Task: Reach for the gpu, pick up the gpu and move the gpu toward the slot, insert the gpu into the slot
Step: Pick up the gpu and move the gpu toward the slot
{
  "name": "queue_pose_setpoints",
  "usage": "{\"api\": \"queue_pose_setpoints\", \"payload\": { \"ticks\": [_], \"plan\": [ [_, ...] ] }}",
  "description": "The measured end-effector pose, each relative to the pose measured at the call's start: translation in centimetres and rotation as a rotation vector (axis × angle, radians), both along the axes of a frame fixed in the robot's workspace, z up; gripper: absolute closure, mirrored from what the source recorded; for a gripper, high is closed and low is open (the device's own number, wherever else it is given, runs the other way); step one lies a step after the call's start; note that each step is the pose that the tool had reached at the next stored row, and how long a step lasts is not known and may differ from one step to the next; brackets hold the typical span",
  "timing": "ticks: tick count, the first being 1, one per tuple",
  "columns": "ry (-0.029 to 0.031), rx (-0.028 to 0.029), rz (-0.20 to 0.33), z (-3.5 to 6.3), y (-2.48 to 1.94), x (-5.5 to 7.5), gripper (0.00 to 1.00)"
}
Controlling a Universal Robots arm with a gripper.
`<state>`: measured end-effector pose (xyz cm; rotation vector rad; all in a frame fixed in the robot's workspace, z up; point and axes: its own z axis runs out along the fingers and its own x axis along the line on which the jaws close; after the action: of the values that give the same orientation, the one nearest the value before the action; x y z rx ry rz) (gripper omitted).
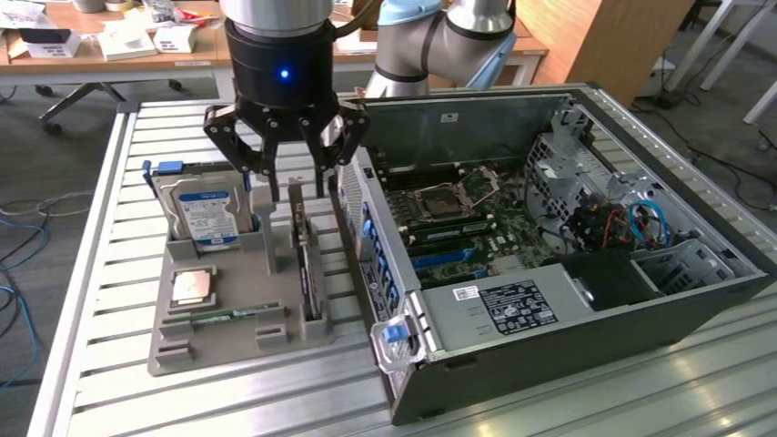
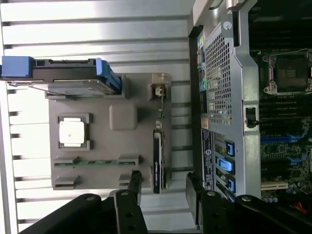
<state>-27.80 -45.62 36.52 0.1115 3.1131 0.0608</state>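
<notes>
I am hovering my gripper [image 1: 295, 173] over the gray holder [image 1: 218, 339] on the slatted table [image 1: 91, 273], just beside the open case [image 1: 583, 314]. I am keeping my fingers [image 2: 135, 181] partly open and am gripping nothing. The stance suits a thin card taken across its faces, one finger on each side.

The gpu [image 1: 308, 269] is standing on its long edge in a groove of the holder, on the side nearest the case, with its metal bracket [image 2: 160, 91] rising at one end. I judge it is being kept upright like this so that its top edge is offering itself to a pinch from above, and so that its connector edge is already pointing down. In the wrist view the card [image 2: 158, 163] is running lengthwise toward the gap between my fingers, which tells me I am lining up along its length. I am not touching it.

The hard drive [image 1: 200, 214], the processor [image 1: 195, 287] and the memory stick [image 1: 225, 316] are sitting in their own recesses, apart from the card, so they are leaving my fingers room.

The slot [image 1: 443, 258] is lying bare on the motherboard [image 1: 479, 214] inside the case, whose side is open upward. I judge the reach is under way.
</notes>
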Motion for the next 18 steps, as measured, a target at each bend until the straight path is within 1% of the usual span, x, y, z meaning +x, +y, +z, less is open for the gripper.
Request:
{"api": "queue_pose_setpoints", "payload": {
  "ticks": [3, 8, 11, 18],
  "plan": [
    [-0.0007, 0.0, 0.007, -0.54, 0.28, 0.0, 0.5],
    [-0.0006, -0.0001, 0.017, -1.44, 0.49, -0.1, 0.5],
    [-0.0006, -0.0001, 0.022, -1.98, 0.69, -0.1, 0.5],
    [-0.0006, -0.0001, 0.031, -3.26, 0.87, -0.1, 0.5]
  ]
}}
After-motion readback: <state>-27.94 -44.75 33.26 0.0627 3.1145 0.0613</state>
